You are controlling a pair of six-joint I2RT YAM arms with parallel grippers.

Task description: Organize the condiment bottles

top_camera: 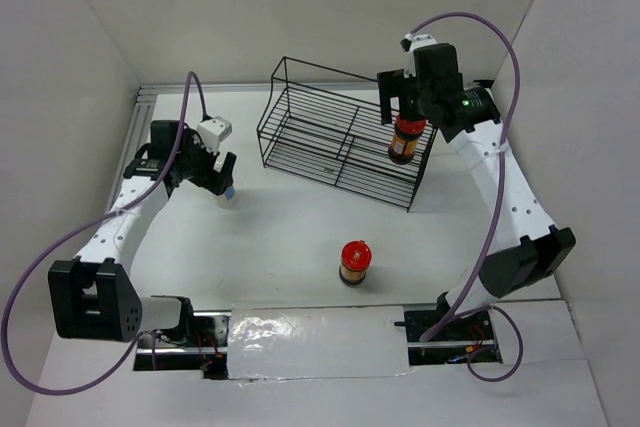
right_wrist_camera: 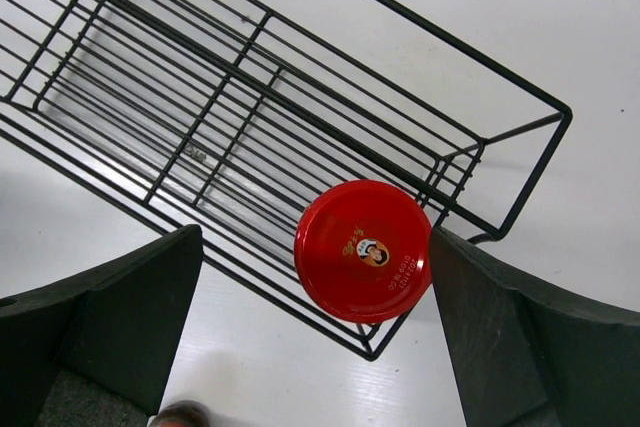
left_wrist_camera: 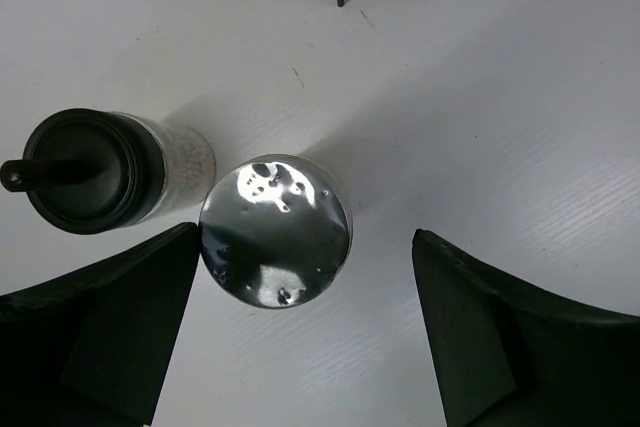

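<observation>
Left gripper [left_wrist_camera: 305,239]: opened wide, held nothing, hung right over the shaker [left_wrist_camera: 275,230].
Shaker: stood upright on the table [top_camera: 280,237], shiny top faced up, sat between the two fingers but closer to the finger on the left of the wrist view.
Long way of the shaker: ran up and down, so the sides looked like the place to pinch.
Black-capped bottle [left_wrist_camera: 85,172]: stood upright just beside the shaker, on the far side of that same finger; could not tell if the two touched.
Right gripper [right_wrist_camera: 315,237]: opened wide too, held nothing, hung over the red-lid jar [right_wrist_camera: 362,250].
Red-lid jar: stood upright in the right end of the wire rack [top_camera: 310,137], sat between the fingers with a clear gap on one side, so looked let go and not pinched.
Second red-lid jar [top_camera: 355,261]: stood alone on the table in front of the wire rack, well apart from both grippers, a bit nearer the right arm.
Nearer arm: left for the shaker and the black-capped bottle.
Next move, a guess: straight down, then a squeeze on the shaker.
Thing to watch: could bump the black-capped bottle with the near finger on the way down.
</observation>
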